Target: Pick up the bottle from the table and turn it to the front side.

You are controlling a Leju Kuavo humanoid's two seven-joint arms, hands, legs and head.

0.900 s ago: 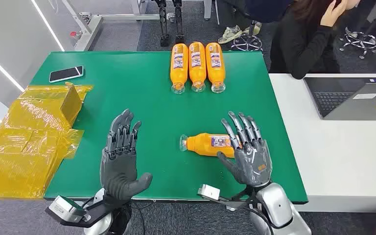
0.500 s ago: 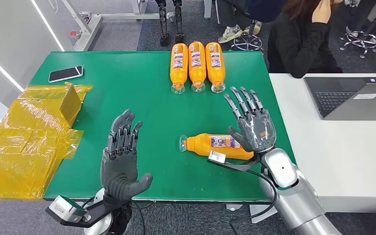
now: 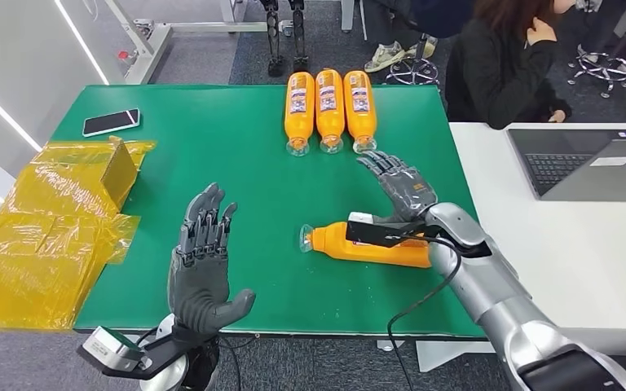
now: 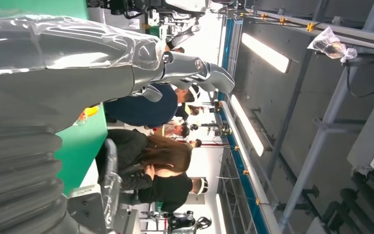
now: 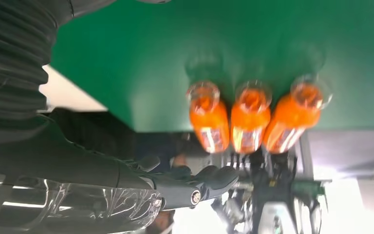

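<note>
Grey left hand (image 3: pixel 202 273) idling nearest, fingers apart, holding nothing. Orange bottle (image 3: pixel 371 245) lying mid-table on green table (image 3: pixel 236 171), not yet grasped or turned. Right hand (image 3: pixel 399 186) hovering beyond, fingers spread, empty.

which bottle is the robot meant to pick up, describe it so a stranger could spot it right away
On the green table, look near the front edge, right of the middle. The bottle lies there on its side, across the table, cap toward the left hand, partly under the right hand's wrist. Unlike the three bottles in a row at the far edge, it lies alone.
</note>
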